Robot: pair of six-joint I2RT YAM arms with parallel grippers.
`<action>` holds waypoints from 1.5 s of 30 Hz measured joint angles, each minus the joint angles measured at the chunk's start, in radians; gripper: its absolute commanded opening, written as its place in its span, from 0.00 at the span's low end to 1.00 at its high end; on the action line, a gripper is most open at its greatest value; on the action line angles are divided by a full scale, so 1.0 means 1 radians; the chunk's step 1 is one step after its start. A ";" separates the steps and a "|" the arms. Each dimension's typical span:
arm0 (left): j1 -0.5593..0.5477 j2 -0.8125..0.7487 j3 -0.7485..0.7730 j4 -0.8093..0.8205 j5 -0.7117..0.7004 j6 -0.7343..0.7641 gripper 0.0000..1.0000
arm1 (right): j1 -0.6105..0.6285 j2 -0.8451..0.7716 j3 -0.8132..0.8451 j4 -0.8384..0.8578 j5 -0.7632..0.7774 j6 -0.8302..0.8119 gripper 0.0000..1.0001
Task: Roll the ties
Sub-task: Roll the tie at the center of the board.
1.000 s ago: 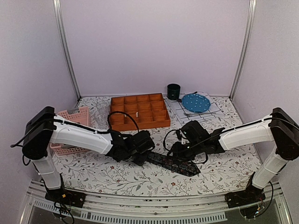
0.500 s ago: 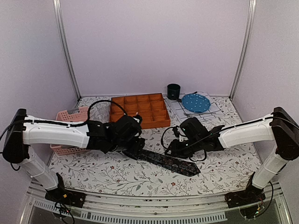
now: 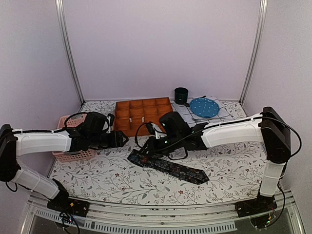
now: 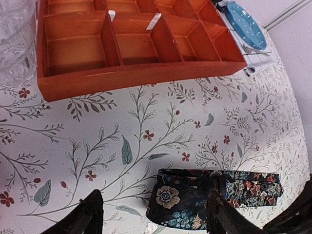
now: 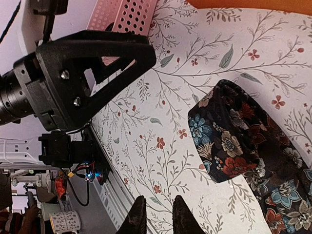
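One dark floral tie (image 3: 168,167) lies slantwise on the patterned tablecloth, its pointed wide end at the right. Its left end is folded over into a short blunt flap (image 4: 195,200). My left gripper (image 3: 119,139) hovers just left of that end, open wide, the flap (image 5: 239,151) lying ahead between the lines of its fingertips (image 4: 90,214) but not touched. My right gripper (image 3: 148,145) hangs over the tie's left part. Its fingers (image 5: 137,214) stand a narrow gap apart above bare cloth, holding nothing.
An orange compartment tray (image 3: 145,116) stands behind the grippers, a pink perforated basket (image 3: 73,141) under my left arm. At the back right are a dark cup (image 3: 181,95) and a blue dotted plate (image 3: 204,107). A clear glass (image 4: 14,44) stands left of the tray.
My left arm has drawn back leftward off the tie and its jaws have widened. My right arm has swung left to the tie's left end and its jaws have narrowed.
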 measured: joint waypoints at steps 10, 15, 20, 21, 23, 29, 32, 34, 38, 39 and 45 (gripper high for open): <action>0.084 0.032 -0.049 0.082 0.117 -0.033 0.69 | 0.003 0.186 0.159 -0.021 -0.070 0.000 0.17; 0.085 0.044 -0.055 0.103 0.144 -0.040 0.69 | -0.008 0.231 0.159 -0.037 -0.082 0.010 0.16; 0.087 0.059 -0.067 0.124 0.157 -0.043 0.69 | -0.032 0.241 0.150 -0.037 -0.087 0.018 0.15; 0.087 0.063 -0.070 0.129 0.161 -0.044 0.69 | -0.037 0.245 0.149 -0.037 -0.087 0.019 0.15; 0.087 0.074 -0.076 0.136 0.172 -0.047 0.69 | -0.043 0.251 0.144 -0.037 -0.089 0.019 0.15; 0.088 0.103 -0.090 0.162 0.205 -0.055 0.69 | -0.056 0.267 0.124 -0.030 -0.102 0.020 0.15; 0.088 0.126 -0.091 0.181 0.230 -0.058 0.69 | -0.059 0.267 0.101 -0.004 -0.106 0.024 0.15; 0.088 0.142 -0.091 0.195 0.249 -0.060 0.69 | -0.063 0.267 0.088 0.010 -0.109 0.026 0.15; 0.088 0.175 -0.091 0.228 0.293 -0.063 0.68 | -0.070 0.267 0.072 0.032 -0.120 0.029 0.15; 0.088 0.184 -0.091 0.235 0.303 -0.063 0.69 | -0.071 0.267 0.068 0.038 -0.122 0.030 0.15; 0.088 0.237 -0.091 0.286 0.370 -0.065 0.68 | -0.077 0.267 0.055 0.058 -0.137 0.031 0.14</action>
